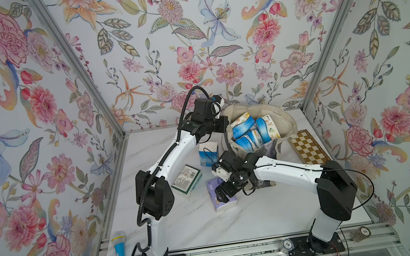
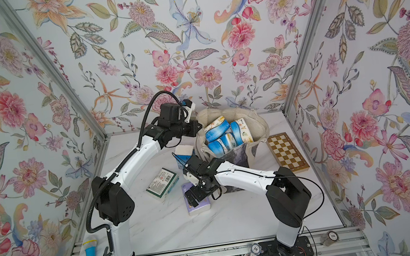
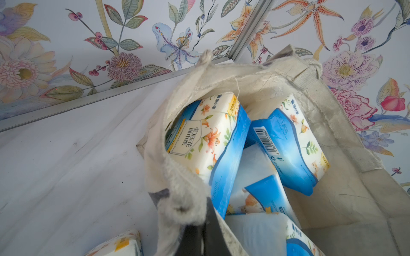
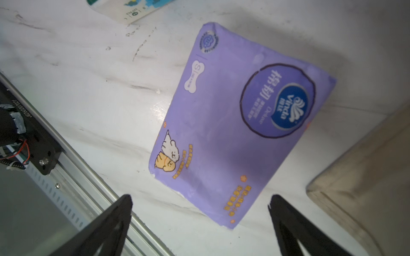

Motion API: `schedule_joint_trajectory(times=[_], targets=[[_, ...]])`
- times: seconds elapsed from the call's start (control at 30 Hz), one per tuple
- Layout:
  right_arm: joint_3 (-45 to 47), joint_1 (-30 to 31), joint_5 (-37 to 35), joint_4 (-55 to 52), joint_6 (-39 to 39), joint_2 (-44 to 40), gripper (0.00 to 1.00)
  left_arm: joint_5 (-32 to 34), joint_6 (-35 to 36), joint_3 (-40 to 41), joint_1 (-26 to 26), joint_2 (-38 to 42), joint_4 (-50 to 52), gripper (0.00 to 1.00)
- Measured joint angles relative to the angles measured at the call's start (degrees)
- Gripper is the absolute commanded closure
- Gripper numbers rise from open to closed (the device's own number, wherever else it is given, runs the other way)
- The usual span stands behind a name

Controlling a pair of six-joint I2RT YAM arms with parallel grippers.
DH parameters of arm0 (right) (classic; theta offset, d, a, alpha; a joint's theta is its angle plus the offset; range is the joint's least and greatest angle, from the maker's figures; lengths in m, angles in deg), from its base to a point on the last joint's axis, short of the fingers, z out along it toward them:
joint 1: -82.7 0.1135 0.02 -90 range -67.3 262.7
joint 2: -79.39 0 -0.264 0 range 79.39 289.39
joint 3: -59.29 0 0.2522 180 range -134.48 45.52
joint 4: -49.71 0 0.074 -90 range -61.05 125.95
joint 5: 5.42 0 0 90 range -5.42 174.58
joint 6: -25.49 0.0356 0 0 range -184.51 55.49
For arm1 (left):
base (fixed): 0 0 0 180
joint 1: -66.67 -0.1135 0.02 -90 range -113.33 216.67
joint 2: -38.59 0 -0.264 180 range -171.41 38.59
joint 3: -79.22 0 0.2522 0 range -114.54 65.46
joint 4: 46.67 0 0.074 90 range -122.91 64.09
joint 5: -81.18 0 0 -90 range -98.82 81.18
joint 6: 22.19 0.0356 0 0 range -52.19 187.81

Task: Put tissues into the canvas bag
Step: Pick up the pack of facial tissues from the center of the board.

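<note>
Tissues mostly bagged, three packs left on the surface. Right gripper gapes over the lilac pack, left gripper is clamped on the bag rim.

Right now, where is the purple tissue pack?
In a top view the purple pack lies mid-table under the open right end effector, near the green-white pack and canvas bag.

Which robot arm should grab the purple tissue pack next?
The right. Its open right gripper hovers just over the lilac pack on the table. The left gripper is shut on the rim of the canvas bag, holding it open.
</note>
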Motion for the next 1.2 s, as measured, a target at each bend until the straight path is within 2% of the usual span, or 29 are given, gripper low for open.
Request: schedule_joint_trajectory(times=[0.53,1.2], targets=[[-5.29,2.67,-4.02,0.83,8.87,7.52,0.01,0.42,0.44,1.77,0.00,1.33,-0.13,0.93],[-11.80,4.61,-9.40,0.81,9.31,15.69,0.01,0.42,0.61,3.41,0.00,2.47,-0.70,0.93]])
